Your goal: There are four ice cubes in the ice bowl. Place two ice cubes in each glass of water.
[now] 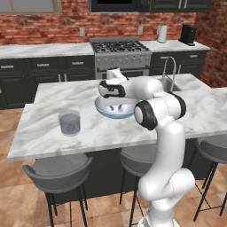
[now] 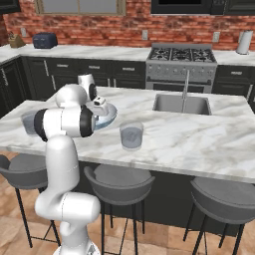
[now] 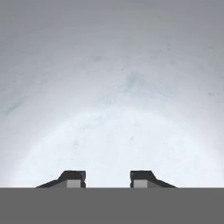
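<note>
The ice bowl (image 1: 103, 111) (image 2: 110, 115) sits mid-counter, pale blue-grey and glossy. My gripper (image 1: 116, 105) (image 2: 100, 111) reaches straight down into it. In the hand view the bowl's pale floor (image 3: 131, 87) lies close under the gripper (image 3: 107, 177), whose two dark tips stand a moderate gap apart with only whitish surface showing between them. The ice cubes are hidden by the hand or too pale to pick out. One glass of water (image 1: 69, 123) (image 2: 29, 123) stands left of the bowl, partly behind my arm in the right base view. The other glass (image 2: 131, 135) stands right of the bowl.
The marble island counter (image 1: 44, 133) has a sink (image 2: 180, 104) with a tall faucet (image 2: 186, 87) at its far right. Grey bar stools (image 1: 57, 170) line the near edge. A stove (image 1: 119, 51) and dark cabinets run along the brick back wall.
</note>
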